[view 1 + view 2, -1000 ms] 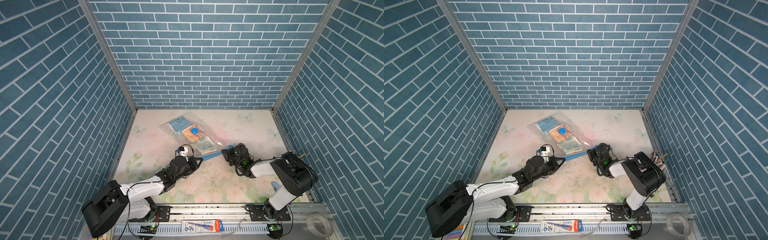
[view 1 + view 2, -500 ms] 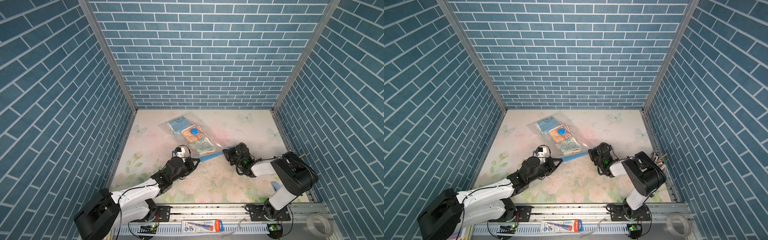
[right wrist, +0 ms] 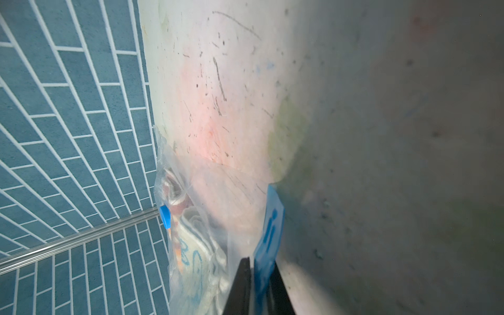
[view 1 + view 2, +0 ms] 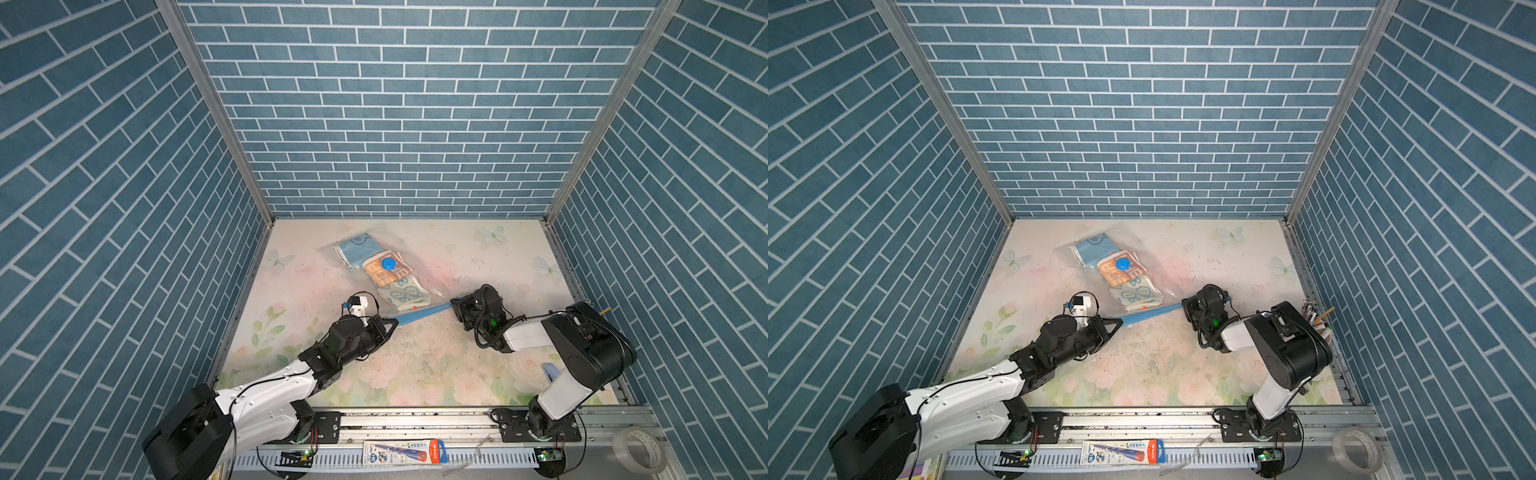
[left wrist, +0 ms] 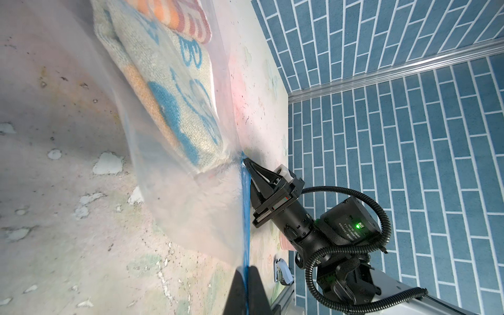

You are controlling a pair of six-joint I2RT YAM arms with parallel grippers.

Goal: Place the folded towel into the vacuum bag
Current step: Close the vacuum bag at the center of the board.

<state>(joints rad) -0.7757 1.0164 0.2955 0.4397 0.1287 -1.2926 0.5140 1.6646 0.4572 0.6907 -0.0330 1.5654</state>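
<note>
my left tool and right tool pinch the zip strip ends | taut, probably for sealing towels in

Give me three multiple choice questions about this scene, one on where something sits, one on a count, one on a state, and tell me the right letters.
1. On the vacuum bag, the blue valve cap sits: A over the orange towel; B at a corner; C at the far edge.
2. Folded towels inside it: A one; B three; C five.
3. The left gripper is: A wide open; B shut on the zip strip; C shut on nothing.
Answers: A, orange cloth lies under the cap in both top views; B, blue, orange and cream folds lie in a row; B, its jaws pinch the strip's end.
</note>
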